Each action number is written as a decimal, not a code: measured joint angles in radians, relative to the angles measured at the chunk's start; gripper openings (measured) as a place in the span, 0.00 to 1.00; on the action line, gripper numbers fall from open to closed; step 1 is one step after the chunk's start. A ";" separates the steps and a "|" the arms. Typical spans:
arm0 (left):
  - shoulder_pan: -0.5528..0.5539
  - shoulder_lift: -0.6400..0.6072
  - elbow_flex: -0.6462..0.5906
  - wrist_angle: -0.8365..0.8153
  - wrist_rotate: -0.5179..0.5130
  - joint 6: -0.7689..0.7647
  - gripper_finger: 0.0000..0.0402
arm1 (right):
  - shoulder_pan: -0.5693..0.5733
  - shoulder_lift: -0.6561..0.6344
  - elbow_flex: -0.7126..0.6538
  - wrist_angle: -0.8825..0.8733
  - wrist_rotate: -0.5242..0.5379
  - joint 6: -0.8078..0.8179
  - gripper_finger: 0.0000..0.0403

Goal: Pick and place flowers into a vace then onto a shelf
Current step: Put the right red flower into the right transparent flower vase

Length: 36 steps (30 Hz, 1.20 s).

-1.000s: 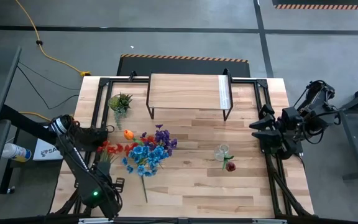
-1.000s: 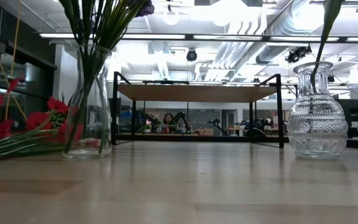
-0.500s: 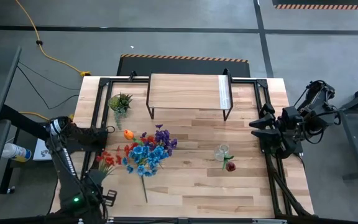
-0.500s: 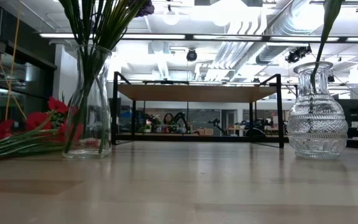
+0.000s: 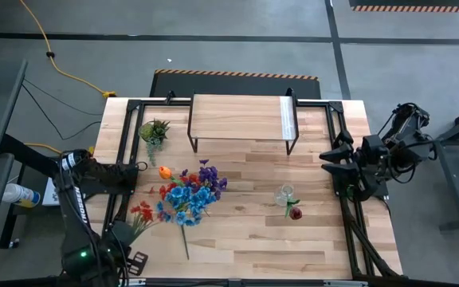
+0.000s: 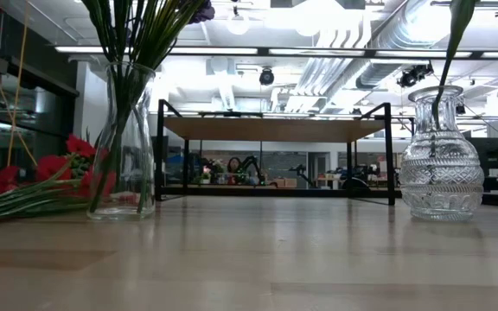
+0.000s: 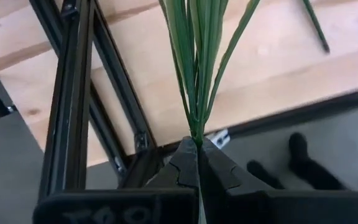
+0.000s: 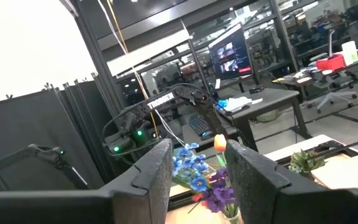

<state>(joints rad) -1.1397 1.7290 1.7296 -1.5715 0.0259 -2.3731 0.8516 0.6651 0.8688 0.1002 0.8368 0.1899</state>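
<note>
At desk's left front edge: left hand (image 7: 197,163) is clamped together on the thin green stems of the red spray (image 5: 142,214); the stems rise straight out from between its two dark fingers.
Red spray: its blooms hang over the left front part of the desk (image 5: 245,239), just left of the bouquet; its stems run down toward the hand past the desk edge.
Bouquet (image 5: 190,194): blue, purple, red and one orange bloom stand together in a tall clear glass vase (image 6: 121,142), left of the desk middle; green stems are visible through the smooth glass.
Second vase (image 5: 285,196): round, clear, with cut ribbed pattern and narrow neck; it stands right of the middle and holds one stem with a red bloom (image 5: 295,213).
Shelf (image 5: 241,118): flat light-wood board on thin black metal legs, at the far side of the desk, well apart from both vases.
Plant (image 5: 154,130): small, spiky, green, near the shelf's left legs.
Right hand (image 5: 333,163): at the right edge of the desk, fingers apart with a gap between them, holding nothing.
Desk surface: pale wood planks with a black metal frame around.
</note>
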 joint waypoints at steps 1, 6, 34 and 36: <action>0.000 0.000 0.008 0.000 0.012 0.014 0.08 | 0.000 0.000 0.000 0.005 0.000 -0.009 0.35; 0.000 0.000 0.050 0.001 0.038 0.088 0.08 | 0.000 0.000 0.000 0.050 0.000 -0.046 0.35; 0.001 0.011 0.121 0.357 0.014 0.418 0.08 | 0.000 0.002 0.000 0.155 0.055 -0.180 0.35; 0.001 0.011 0.121 0.390 -0.027 0.452 0.08 | 0.000 0.002 0.000 0.155 0.056 -0.180 0.35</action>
<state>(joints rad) -1.1385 1.7397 1.8507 -1.1812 -0.0007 -1.9211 0.8513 0.6670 0.8687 0.2550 0.8924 0.0101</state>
